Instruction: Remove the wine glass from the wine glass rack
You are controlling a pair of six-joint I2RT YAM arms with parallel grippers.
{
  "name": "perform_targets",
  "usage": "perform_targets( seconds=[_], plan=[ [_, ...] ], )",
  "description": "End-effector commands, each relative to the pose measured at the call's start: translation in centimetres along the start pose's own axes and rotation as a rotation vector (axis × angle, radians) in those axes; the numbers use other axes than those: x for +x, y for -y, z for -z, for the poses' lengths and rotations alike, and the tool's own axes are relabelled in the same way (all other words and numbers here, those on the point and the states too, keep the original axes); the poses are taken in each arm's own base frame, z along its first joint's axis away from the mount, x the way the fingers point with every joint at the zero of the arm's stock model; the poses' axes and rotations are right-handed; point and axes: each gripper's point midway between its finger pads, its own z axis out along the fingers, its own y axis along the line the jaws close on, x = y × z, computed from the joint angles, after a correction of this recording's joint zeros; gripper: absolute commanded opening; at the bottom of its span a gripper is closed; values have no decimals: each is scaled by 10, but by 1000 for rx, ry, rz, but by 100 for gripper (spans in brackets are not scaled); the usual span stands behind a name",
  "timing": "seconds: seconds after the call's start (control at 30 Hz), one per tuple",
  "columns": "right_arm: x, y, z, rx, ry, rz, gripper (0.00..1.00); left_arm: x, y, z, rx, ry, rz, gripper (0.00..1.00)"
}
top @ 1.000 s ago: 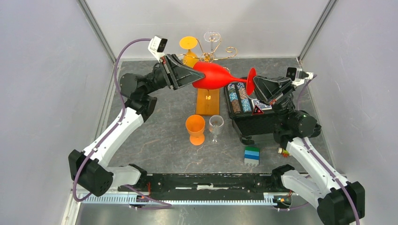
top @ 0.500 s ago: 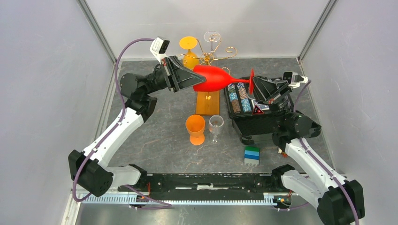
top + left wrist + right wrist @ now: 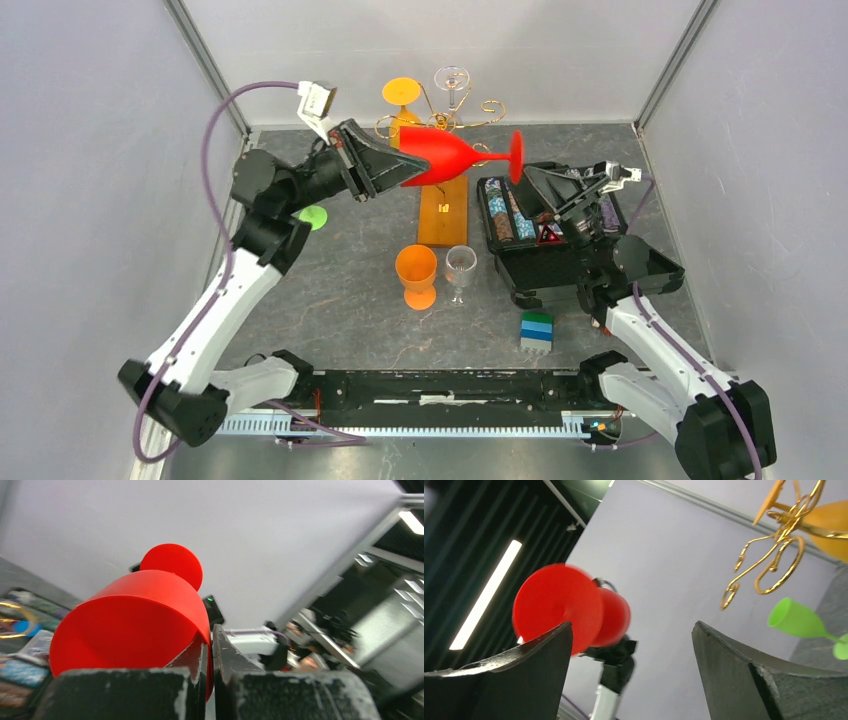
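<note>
Behind the red wine glass [image 3: 440,155] pinched by the left gripper [image 3: 398,168], the rack [image 3: 443,212] is partly hidden; right gripper [image 3: 565,185] gapes.

Lower corners: two dark fingers [image 3: 514,680] of the right gripper [image 3: 633,630], spread wide w/ nothing between them. Centre-left, just above the lower-left finger: red wine glass [image 3: 558,607] w/ its round foot facing the lens, slightly blurred, bowl behind it toward frame centre. Below the bowl: left gripper [image 3: 616,652], dark, meeting the bowl end; a white arm link under it runs off the bottom edge. Upper right: wine glass rack [image 3: 774,550], gold wire w/ curled ends, and an orange glass [image 3: 826,517] among the wires, cut by the frame edge. Mid-right edge: green glass [image 3: 796,619], tilted, stem running off frame. Bkgd: pale grey wall [image 3: 674,540]; far left is dark, w/ a bright light strip [image 3: 484,597].
</note>
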Motion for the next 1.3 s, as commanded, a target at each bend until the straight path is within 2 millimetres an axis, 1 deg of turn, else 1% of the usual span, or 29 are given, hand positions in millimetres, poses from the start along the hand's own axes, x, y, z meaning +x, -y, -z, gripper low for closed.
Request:
perform_targets(
  seconds=[0.0,0.03,0.07,0.1,0.17,0.27,0.33,0.4,0.43,0.47,0.53,0.57,0.67,0.8,0.87,0.97,1.03,1.27],
  plan=[
    [1,-1,4,6,-5,164,95,-31,-10,32,-345,91,-315,2],
    [0,1,5,16,1,182,96,-38,-18,46,-451,117,-359,2],
    [-1,1,5,21,6,208,96,-46,-19,59,-531,150,-400,2],
    [-2,4,6,35,12,224,97,-53,-28,76,-637,178,-434,2],
    [-4,7,8,58,20,265,97,-63,-36,110,-820,231,-489,2],
    [-8,12,11,99,34,333,97,-63,-48,162,-1075,245,-533,2],
    [-12,15,14,137,45,394,96,-56,-56,192,-1216,215,-541,2],
    [-18,19,18,186,59,479,96,-43,-65,218,-1344,157,-524,2],
    [-22,20,21,216,70,524,96,-33,-71,228,-1390,108,-510,2],
    [-26,22,24,243,79,559,96,-24,-76,233,-1414,63,-497,2],
    [-35,23,31,294,105,636,96,-4,-88,238,-1441,-44,-454,2],
    [-39,27,36,330,119,663,96,8,-97,239,-1445,-112,-431,2],
    [-49,28,46,384,154,735,97,39,-119,238,-1443,-295,-362,2],
    [-57,32,57,441,174,788,97,79,-145,224,-1357,-478,-243,2],
    [-59,35,61,463,179,800,97,97,-157,219,-1329,-543,-188,2],
    [-60,40,64,489,175,809,97,117,-173,218,-1320,-621,-124,2],
    [-60,41,65,498,170,811,97,132,-179,213,-1279,-662,-78,2],
    [-59,47,68,521,157,812,97,167,-198,209,-1264,-709,21,2]
  ],
)
